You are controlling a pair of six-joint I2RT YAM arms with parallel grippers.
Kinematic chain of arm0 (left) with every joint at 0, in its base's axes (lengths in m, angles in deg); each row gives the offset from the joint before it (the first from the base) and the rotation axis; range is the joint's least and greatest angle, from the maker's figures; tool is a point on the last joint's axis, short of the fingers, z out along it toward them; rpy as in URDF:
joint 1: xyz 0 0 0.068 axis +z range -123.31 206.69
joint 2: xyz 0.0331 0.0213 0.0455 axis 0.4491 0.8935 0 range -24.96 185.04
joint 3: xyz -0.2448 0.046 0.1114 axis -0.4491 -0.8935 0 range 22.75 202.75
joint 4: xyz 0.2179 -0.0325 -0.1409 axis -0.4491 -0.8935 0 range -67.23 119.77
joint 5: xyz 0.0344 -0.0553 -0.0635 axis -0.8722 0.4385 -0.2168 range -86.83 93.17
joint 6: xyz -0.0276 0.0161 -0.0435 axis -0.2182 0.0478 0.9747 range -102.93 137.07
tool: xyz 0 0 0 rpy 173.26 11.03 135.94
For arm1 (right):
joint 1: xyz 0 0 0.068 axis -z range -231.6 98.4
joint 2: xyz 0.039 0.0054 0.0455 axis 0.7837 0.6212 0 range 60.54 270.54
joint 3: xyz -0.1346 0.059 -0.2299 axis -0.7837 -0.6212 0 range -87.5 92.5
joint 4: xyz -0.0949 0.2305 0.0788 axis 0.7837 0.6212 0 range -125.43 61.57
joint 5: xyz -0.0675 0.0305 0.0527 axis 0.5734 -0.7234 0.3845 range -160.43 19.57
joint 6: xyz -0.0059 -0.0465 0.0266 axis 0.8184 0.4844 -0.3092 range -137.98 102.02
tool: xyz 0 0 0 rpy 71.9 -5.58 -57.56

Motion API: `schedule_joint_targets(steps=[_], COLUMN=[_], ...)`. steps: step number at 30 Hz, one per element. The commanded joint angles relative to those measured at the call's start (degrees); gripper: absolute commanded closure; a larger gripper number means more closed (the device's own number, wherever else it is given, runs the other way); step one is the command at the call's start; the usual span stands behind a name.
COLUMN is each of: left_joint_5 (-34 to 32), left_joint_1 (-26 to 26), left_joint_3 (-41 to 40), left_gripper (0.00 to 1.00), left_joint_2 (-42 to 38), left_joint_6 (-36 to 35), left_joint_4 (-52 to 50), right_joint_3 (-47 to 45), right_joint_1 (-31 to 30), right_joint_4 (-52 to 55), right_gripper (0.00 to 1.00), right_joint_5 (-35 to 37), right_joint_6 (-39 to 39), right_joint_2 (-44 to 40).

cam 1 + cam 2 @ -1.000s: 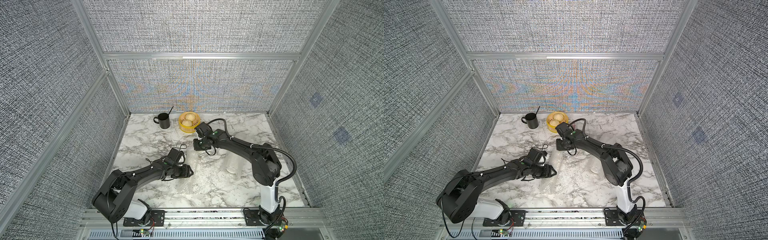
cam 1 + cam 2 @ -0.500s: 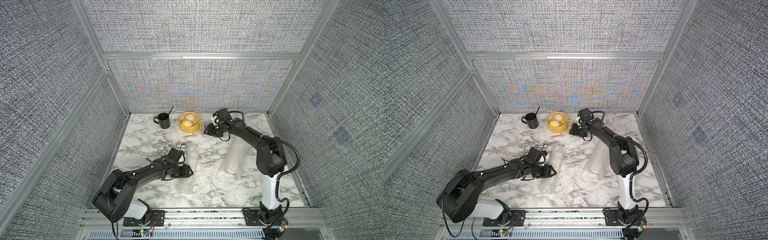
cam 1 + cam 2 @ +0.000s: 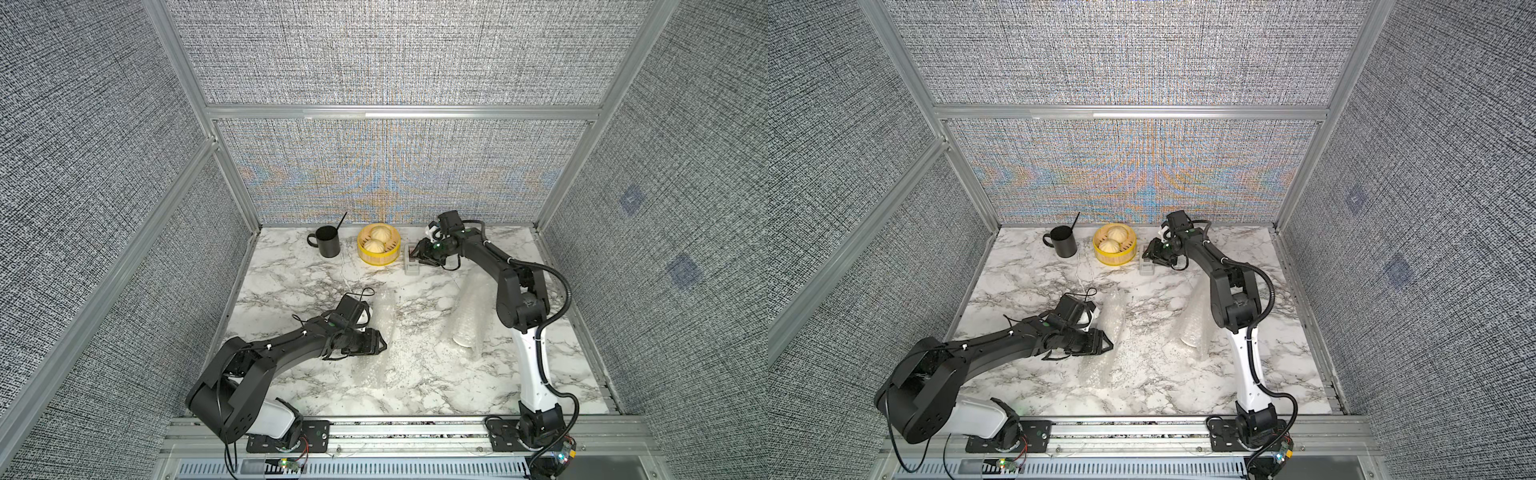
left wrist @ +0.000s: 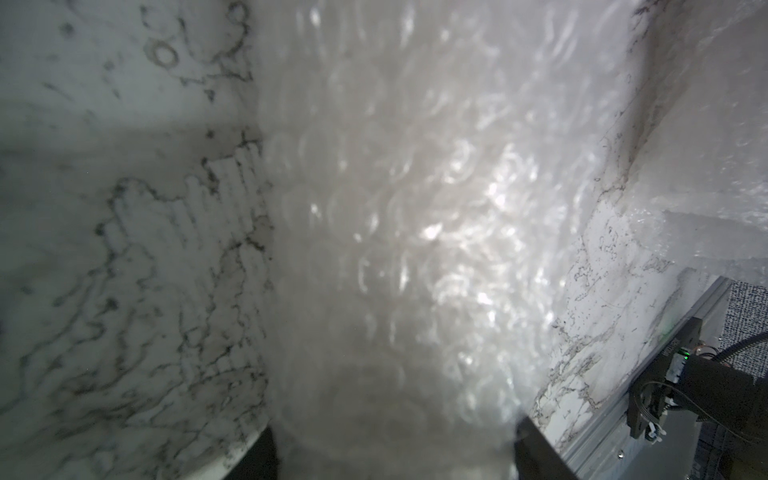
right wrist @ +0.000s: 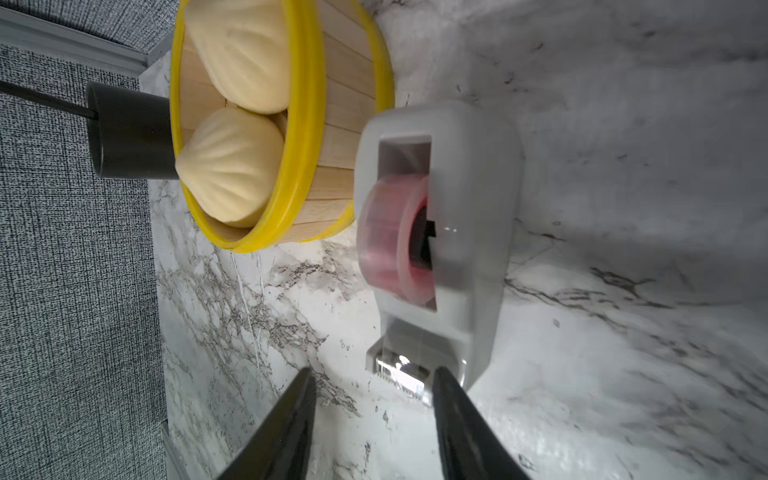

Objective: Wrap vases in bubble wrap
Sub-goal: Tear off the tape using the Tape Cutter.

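Marble counter (image 3: pixel 415 374), both arms over it.

Left gripper (image 3: pixel 380 341): low over the counter, left of the middle, side-on against the first roll of bubble wrap (image 3: pixel 384 311). In the left wrist view the roll (image 4: pixel 395 228) fills the whole gap between the two dark fingers (image 4: pixel 536 449), so the jaws are clamped on the wrap. No vase can be made out inside this roll, and that view is blurred.

Second roll of bubble wrap (image 3: pixel 471 316): lies flat on the counter right of the middle, just beside the right arm's upright link, held by neither gripper. A round white end of a vase (image 3: pixel 462 340) shows through its nearer end in both top views (image 3: pixel 1188 341).

Right gripper (image 5: pixel 374 370): reached out to the back edge of the counter, jaws apart and gripping nothing. The toothed cutter end of the tape dispenser (image 5: pixel 478 208) sits between the fingertips. Whether either finger touches the dispenser cannot be told.

Along the back edge, from the left corner inward:
- black mug (image 3: pixel 329 247) with a thin stick in it
- yellow basket (image 3: pixel 379 259) holding two pale buns (image 3: pixel 379 232), near the mug
- grey tape dispenser (image 3: pixel 412 266), just beside the basket and loaded with a pink tape roll (image 5: pixel 390 237)
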Motion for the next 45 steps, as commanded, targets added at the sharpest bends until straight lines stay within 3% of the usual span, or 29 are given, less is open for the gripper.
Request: schedule_joint_targets(steps=[1,5,15,26,37,45], left_joint_5=[-4.39,-4.27,-4.03,-3.32,-3.25,-3.32], left_joint_1=[0.2,0.17,0.17,0.22,0.26,0.28], left_joint_3=[-0.24,0.03,0.89,1.35,0.69,0.56], left_gripper=[0.43,0.43,0.43,0.44,0.44,0.44], left_joint_2=[1.31,1.9,3.58,4.11,3.38,2.72], left_joint_6=[-0.85,-0.91,-1.39,-1.26,-0.56,-0.71], left_joint_4=[-4.81,-4.63,-4.72,-4.85,-4.35,-4.6], right_joint_3=[1.68,4.45,1.42,-9.78,-10.33,-12.09], right_joint_1=[0.28,0.14,0.2,0.52,-0.07,0.16], right_joint_4=[1.18,2.88,-1.54,-9.79,-12.89,-14.66], right_gripper=[0.53,0.58,0.66,0.71,0.76,0.88], right_joint_5=[-2.14,-3.05,-6.83,-8.4,-11.06,-10.38], right_joint_6=[-0.06,-0.38,-3.76,-8.21,-10.5,-11.63], right_joint_2=[1.39,4.24,5.75,0.46,2.12,-0.21])
